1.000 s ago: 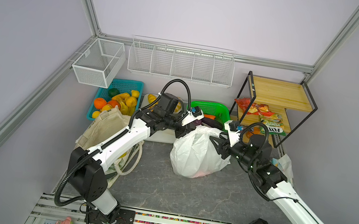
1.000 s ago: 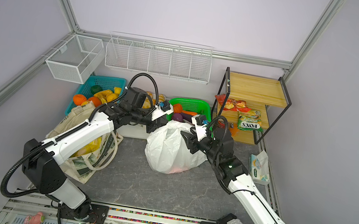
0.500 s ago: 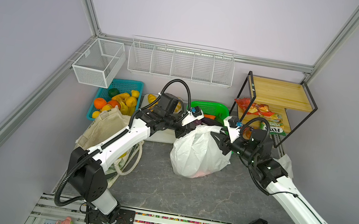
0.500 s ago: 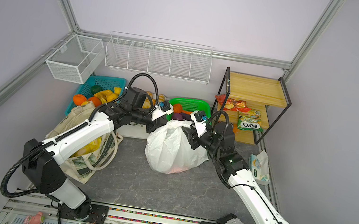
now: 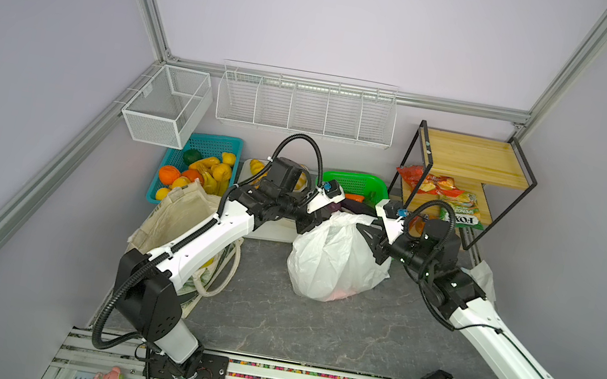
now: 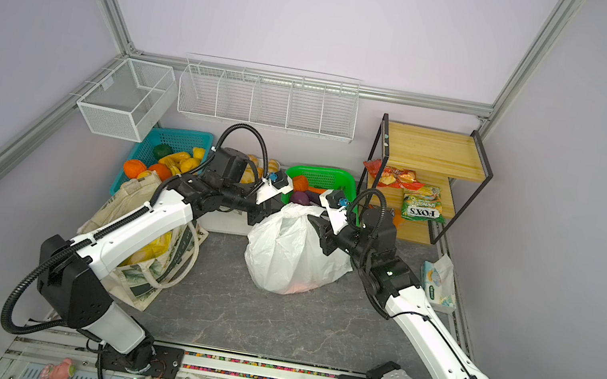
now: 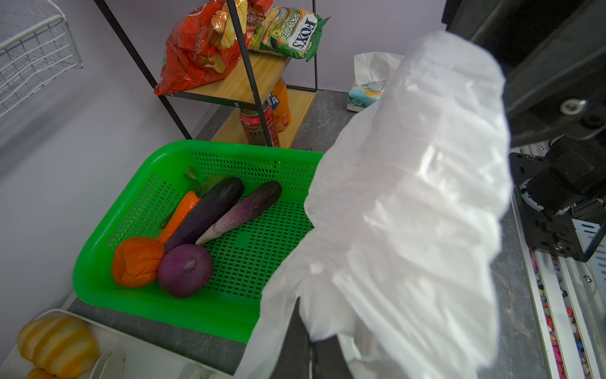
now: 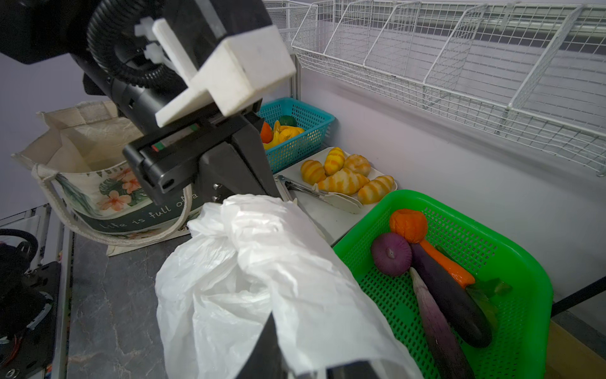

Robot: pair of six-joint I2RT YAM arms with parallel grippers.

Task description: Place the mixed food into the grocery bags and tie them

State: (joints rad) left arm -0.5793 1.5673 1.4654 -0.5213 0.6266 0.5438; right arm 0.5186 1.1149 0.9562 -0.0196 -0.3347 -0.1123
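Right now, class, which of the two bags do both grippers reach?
The thin, crinkly white plastic bag: the left gripper and right gripper both reach its gathered top. The cream canvas tote lies under the left arm.

Crinkly white plastic bag (image 5: 336, 259), bulging, upright mid-counter near the back edge, top stretched sideways, cream canvas tote (image 5: 180, 211) slumped open at the left edge, yellow packet (image 6: 151, 252) inside, purple onion (image 7: 185, 269) and orange carrot (image 7: 178, 215) in green basket (image 7: 147, 305).
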